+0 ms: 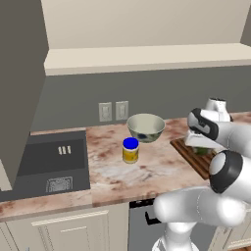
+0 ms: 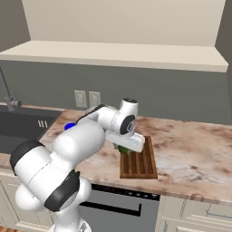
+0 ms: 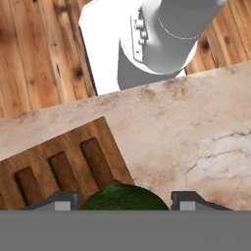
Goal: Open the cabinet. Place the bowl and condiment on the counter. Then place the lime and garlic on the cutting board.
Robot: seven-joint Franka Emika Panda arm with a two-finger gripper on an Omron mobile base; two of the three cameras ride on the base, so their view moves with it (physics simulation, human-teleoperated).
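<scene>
- Tool [image 3: 125, 200] sits low over the dark brown slatted wooden cutting board [image 3: 59, 166], its two tips on either side of the small glossy green lime [image 3: 122, 196]; you probably keep it low to set the lime down softly.
- Wide greyish-cream ceramic bowl [image 1: 146, 127] and blue-lidded yellow jar [image 1: 130, 150] already stand on the marbled table [image 1: 157, 169].

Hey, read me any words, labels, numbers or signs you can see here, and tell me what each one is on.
There is no readable text.
The jar has a yellow body and a plain blue lid; no label can be made out.
The bowl carries dark smudgy markings, not letters.
The two wall outlets are blank plates.
The board, the counter and the lime between the claw tips bear no writing.
</scene>
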